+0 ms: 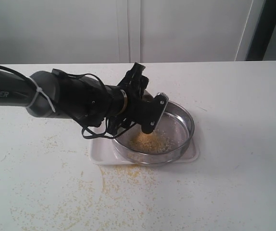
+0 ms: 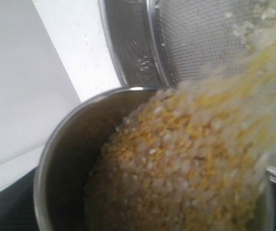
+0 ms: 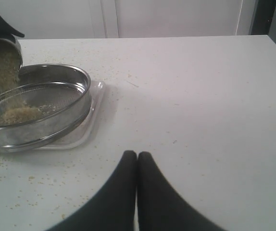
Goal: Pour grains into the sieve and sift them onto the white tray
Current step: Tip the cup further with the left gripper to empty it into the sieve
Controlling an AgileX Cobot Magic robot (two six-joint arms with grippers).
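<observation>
The grains (image 2: 186,163) fill a steel cup (image 2: 63,163) clamped in the left gripper (image 1: 153,114). The cup is tipped well over, so its mouth points down past the fingertips. A blurred yellow-white stream runs off the cup's lip and falls into the sieve (image 1: 179,132) directly below the gripper. A small sandy heap sits on the grey mesh under the cup's mouth, nearer the gripper's side of the ring than the far side. The rest of the mesh carries only a thin sprinkle.

The sieve sits on the tray (image 1: 99,154), whose white rim shows beside the ring, both beneath the left arm and on the side away from it. The cup hangs over the sieve's back rim; whether it touches that rim cannot be told.

More grains lie scattered over the table (image 1: 239,159), thickest just beside the tray below the left arm and thinner farther out.

The right gripper (image 3: 137,160) has its two black fingers pressed together. It sits low over the table, well apart from the sieve and tray, which lie ahead of it and off to one side. Beyond the sieve, at the edge of its wrist view, the tilted cup shows with a black finger of the left gripper above it.
</observation>
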